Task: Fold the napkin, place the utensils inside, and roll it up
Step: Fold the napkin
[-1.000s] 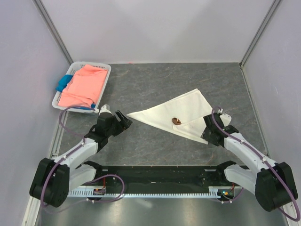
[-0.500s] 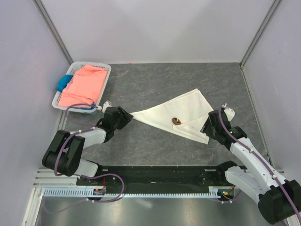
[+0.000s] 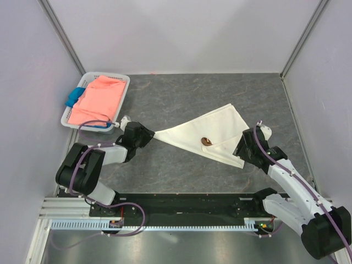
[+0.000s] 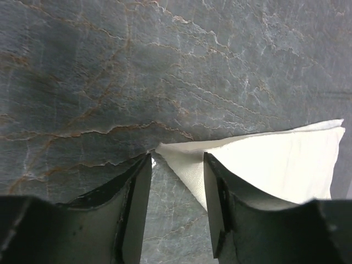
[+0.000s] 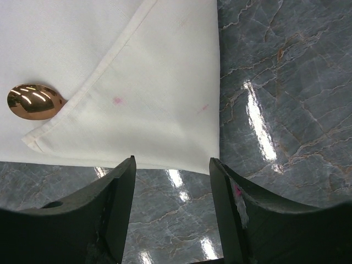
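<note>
Straddling napkin (image 4: pixel 264 159) corner, parted left fingers (image 4: pixel 135 209).

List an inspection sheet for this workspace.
Surface: dark marbled tabletop, glare spots.
Job's things: napkin folded into a triangle, lying flat; spoon bowl showing, handle under a folded flap.
Clutter: basket at far left holding pink cloth and blue cloth.
Grippers: left gripper open, straddling the napkin's left tip; right gripper open at its near right edge.
Cables: purple cables along both arms.
Surroundings: pale walls on three sides.
</note>
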`<action>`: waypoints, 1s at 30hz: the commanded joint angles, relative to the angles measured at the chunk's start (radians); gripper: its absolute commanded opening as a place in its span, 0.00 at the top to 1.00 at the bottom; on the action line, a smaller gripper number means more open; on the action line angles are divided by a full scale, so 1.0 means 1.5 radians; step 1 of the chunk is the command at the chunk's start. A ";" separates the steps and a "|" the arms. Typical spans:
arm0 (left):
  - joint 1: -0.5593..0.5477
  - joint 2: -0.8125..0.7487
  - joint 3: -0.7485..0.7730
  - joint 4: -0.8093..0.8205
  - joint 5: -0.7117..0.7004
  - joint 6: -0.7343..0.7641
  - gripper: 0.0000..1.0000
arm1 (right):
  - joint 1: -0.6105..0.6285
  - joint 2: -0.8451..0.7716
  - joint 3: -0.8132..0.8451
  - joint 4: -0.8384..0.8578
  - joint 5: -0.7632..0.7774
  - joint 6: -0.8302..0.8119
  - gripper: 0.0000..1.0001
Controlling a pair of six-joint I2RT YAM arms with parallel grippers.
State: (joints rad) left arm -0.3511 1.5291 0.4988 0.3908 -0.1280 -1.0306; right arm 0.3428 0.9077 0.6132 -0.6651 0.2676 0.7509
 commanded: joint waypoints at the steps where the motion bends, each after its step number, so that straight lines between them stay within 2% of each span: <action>1: -0.001 0.024 0.014 -0.020 -0.038 -0.020 0.53 | -0.001 0.010 0.022 0.019 -0.010 -0.011 0.36; 7: 0.000 0.049 0.023 -0.016 -0.029 -0.008 0.61 | -0.002 0.009 0.022 0.025 -0.016 -0.012 0.36; 13: -0.001 0.060 0.035 -0.017 -0.023 0.006 0.76 | -0.001 0.005 0.022 0.025 -0.016 -0.011 0.36; 15: -0.001 0.062 0.037 -0.016 -0.021 0.012 0.84 | -0.002 0.003 0.023 0.024 -0.017 -0.010 0.36; 16: -0.001 0.063 0.038 -0.017 -0.021 0.021 0.96 | -0.002 0.003 0.024 0.024 -0.017 -0.011 0.36; 17: -0.001 0.062 0.040 -0.017 -0.021 0.028 0.98 | -0.002 0.003 0.026 0.024 -0.017 -0.011 0.36; 23: -0.008 0.047 0.064 0.034 0.036 0.134 0.98 | -0.002 0.000 0.031 0.024 -0.012 -0.018 0.36; 25: -0.031 0.045 0.093 0.044 0.063 0.180 0.98 | -0.002 0.001 0.031 0.024 -0.010 -0.020 0.36; 30: -0.126 0.043 0.154 0.062 0.079 0.220 0.98 | -0.001 -0.004 0.043 0.025 -0.005 -0.022 0.36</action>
State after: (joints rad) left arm -0.4461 1.6035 0.6464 0.4030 -0.0593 -0.8268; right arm 0.3428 0.9237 0.6224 -0.6445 0.2420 0.7334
